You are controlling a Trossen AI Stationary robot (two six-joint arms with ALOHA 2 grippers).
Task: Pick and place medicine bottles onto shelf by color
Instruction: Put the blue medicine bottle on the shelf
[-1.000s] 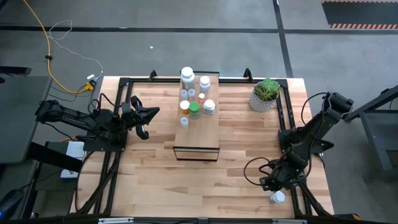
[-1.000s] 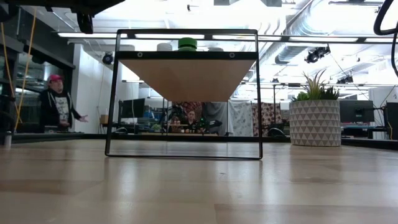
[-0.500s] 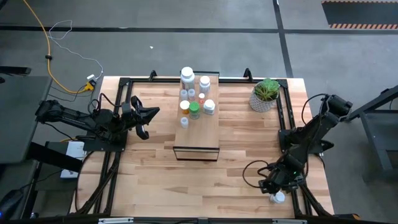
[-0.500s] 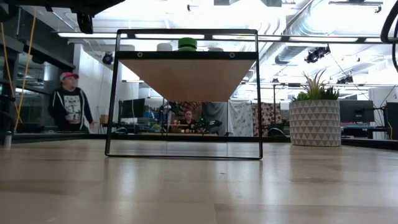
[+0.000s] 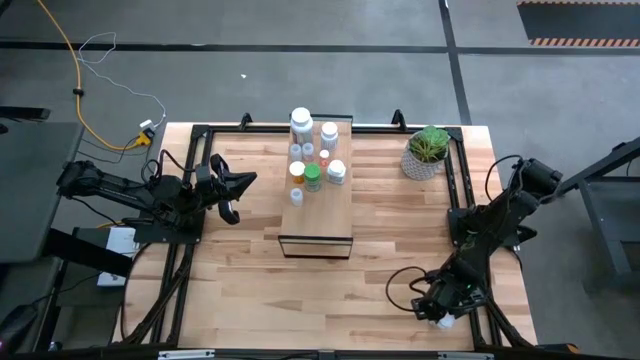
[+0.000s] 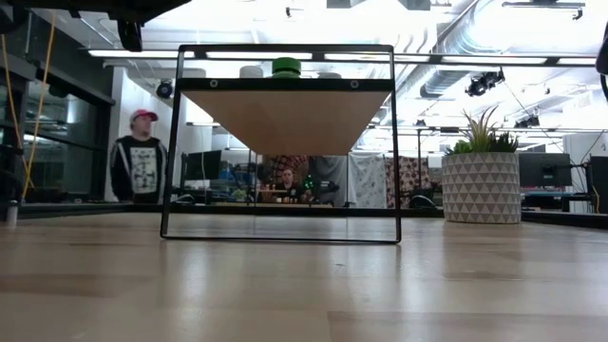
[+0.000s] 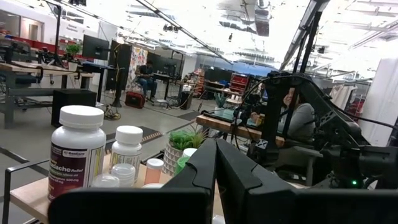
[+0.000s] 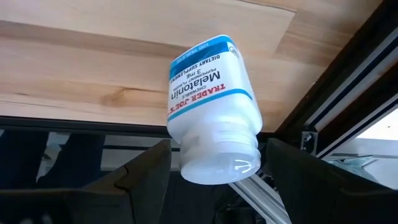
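Several medicine bottles (image 5: 312, 150) stand on the far half of the shelf (image 5: 318, 210), among them a green one (image 5: 312, 178) and a big white one (image 5: 301, 122). A white bottle with a blue-banded label (image 8: 211, 99) stands upright at the table's near right corner (image 5: 443, 320). My right gripper (image 8: 217, 177) hangs open just over it, one finger on each side of its capped end, and a gap shows at each finger. My left gripper (image 5: 230, 195) waits shut, left of the shelf.
A potted plant (image 5: 427, 152) stands at the far right of the table. A black frame rail (image 8: 348, 81) runs close beside the blue-banded bottle. Bare wood lies between the shelf and the right arm. A person (image 6: 140, 169) walks in the room behind.
My right gripper has sunk and moved toward the table's near edge, closing in on the blue-banded white bottle; its fingers keep the same gap. In the room behind, a person has walked toward the right.
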